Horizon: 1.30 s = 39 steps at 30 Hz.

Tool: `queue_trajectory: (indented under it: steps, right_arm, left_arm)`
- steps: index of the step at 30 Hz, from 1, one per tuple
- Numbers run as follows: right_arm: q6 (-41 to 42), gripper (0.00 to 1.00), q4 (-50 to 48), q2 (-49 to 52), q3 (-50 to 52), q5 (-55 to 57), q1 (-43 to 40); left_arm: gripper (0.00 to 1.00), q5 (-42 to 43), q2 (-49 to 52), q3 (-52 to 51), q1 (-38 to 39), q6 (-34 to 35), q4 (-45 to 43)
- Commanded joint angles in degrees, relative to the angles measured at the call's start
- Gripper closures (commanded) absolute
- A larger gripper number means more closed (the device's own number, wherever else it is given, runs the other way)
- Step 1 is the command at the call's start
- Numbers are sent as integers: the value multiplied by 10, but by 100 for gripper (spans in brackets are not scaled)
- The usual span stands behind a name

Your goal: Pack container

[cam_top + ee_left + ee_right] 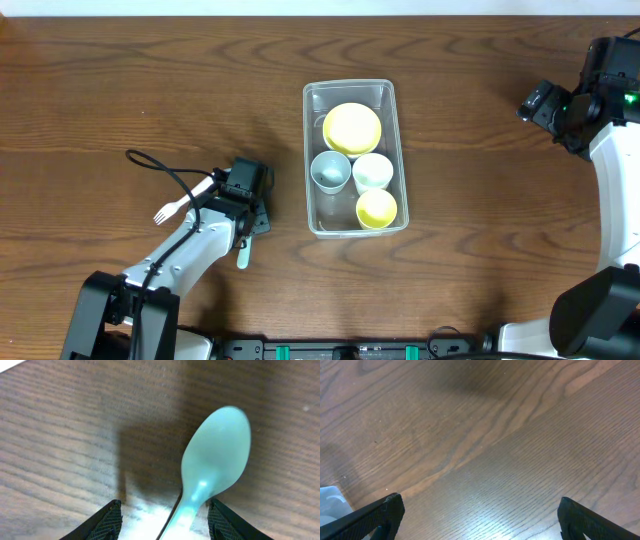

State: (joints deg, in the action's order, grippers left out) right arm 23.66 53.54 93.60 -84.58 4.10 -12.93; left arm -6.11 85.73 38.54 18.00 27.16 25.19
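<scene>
The clear container (309, 160) stands at the table's middle and holds a yellow bowl (351, 127), a grey-blue cup (330, 171), a white cup (373, 172) and a yellow cup (377, 209). My left gripper (250, 222) is low over the table to the container's left, open, with its fingers on either side of the handle of a light blue spoon (215, 455). The spoon's end shows in the overhead view (243, 258). The fingers (165, 520) do not press on it. My right gripper (535, 103) is open and empty at the far right, over bare wood (480, 515).
A white plastic fork (172, 208) lies left of the left gripper, next to a black cable loop (150, 160). The table is dark wood (480, 250).
</scene>
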Motion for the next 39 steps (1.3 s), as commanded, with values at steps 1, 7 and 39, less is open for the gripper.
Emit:
queue_trajectory:
  steps: [1,7,39]
  right_arm:
    - [1,1,1,3,0,2,-1]
    - [1,1,1,3,0,2,-1]
    - [1,1,1,3,0,2,-1]
  left_arm:
    - [44,25,4,-5,-2,-26,4]
    - [44,61,4,-5,-2,-63,-9]
    - [42,159,52,-5,-3,25,149]
